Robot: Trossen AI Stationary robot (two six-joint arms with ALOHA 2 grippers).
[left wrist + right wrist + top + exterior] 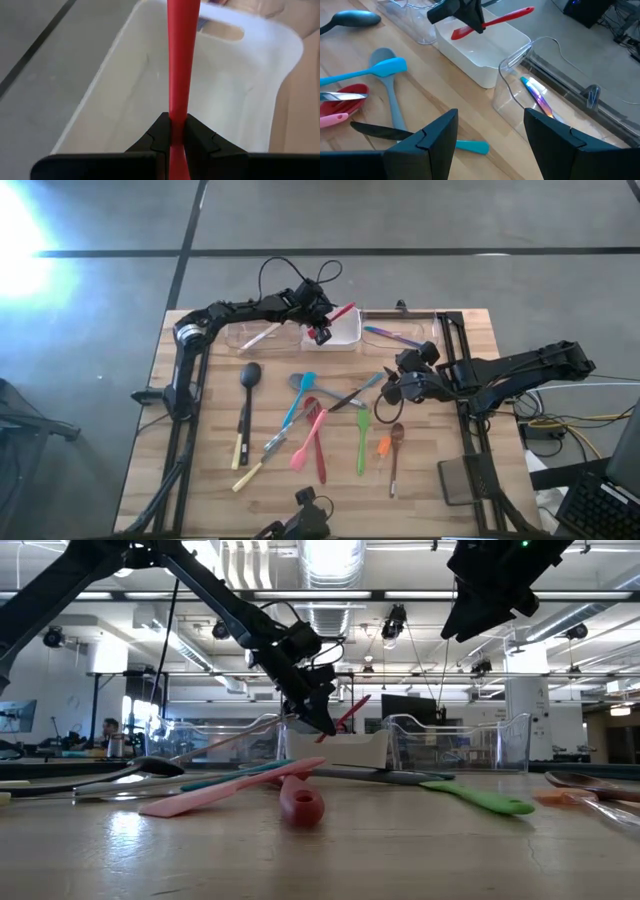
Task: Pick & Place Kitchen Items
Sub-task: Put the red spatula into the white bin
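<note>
My left gripper (pixel 320 332) is shut on a red spatula (pixel 340 313) and holds it over the white tray (pixel 350 343) at the table's far middle. It also shows in the right wrist view (pixel 465 20). My right gripper (pixel 390 390) hangs open and empty above the table, right of the utensils; its fingers stand about half apart (pixel 490 140). On the wood lie a black ladle (pixel 246 395), a blue spatula (pixel 298 402), a pink spatula (pixel 308 440), a red spoon (pixel 316 435), a green spoon (pixel 363 435), a wooden spoon (pixel 396 450) and wooden-handled knives (pixel 255 465). My left gripper pinches the red spatula's neck (pixel 177 117), close to its blade (pixel 461 33), between its two fingers. The fingers slant down from above and lie across it. The spatula is lifted clear over the tray and tilted, its handle end (pixel 525 11) rising toward the table's right.
A clear tray (pixel 258 337) left of the white tray holds a pale-handled utensil. A clear tray (pixel 405 335) on its right holds a shiny purple one (pixel 537 95). A dark pad (pixel 458 480) lies near the table's front right. Cables hang behind the left arm.
</note>
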